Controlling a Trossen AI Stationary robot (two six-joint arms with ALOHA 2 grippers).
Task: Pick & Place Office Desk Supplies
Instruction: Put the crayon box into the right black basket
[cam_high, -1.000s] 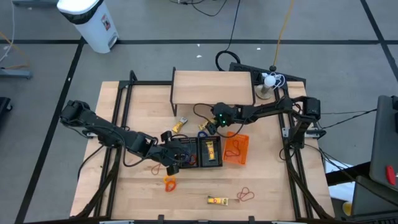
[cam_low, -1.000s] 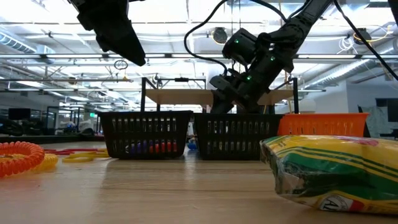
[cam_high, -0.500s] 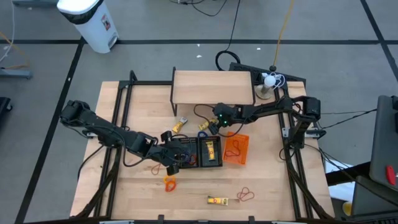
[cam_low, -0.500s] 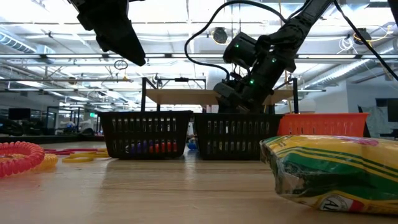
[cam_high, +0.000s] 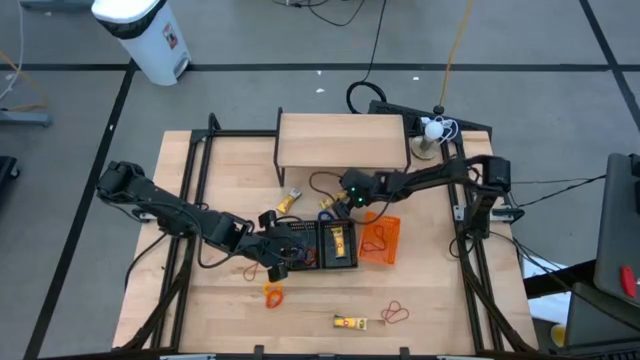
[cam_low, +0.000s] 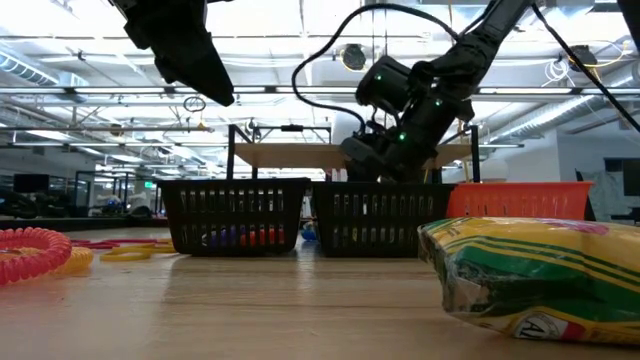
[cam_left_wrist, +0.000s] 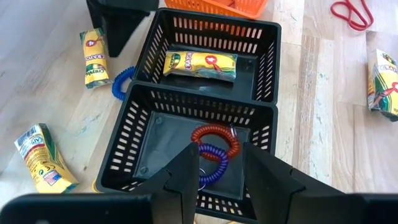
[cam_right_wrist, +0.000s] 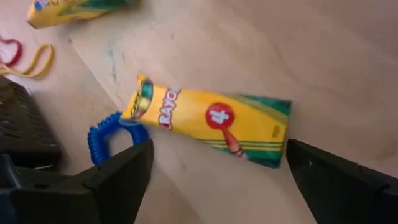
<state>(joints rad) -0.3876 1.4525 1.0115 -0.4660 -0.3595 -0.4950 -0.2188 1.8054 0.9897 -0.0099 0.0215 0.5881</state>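
Right hand (cam_right_wrist: 214, 180) is hanging with its fingers spread wide just above a yellow crayon pack (cam_right_wrist: 208, 121), which is lying on the worktop (cam_right_wrist: 323, 68) touching a blue coil band (cam_right_wrist: 106, 137). Left hand (cam_left_wrist: 221, 171) is hovering, fingers partly apart and holding nothing, over a black basket (cam_left_wrist: 124, 146) containing red and purple coil bands (cam_left_wrist: 214, 152).

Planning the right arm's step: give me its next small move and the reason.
Probably lower the right gripper straight down over the yellow crayon pack and close. Its fingers stand wide open either side of the pack, which lies flat on the table beside a blue coil, still ungrasped.
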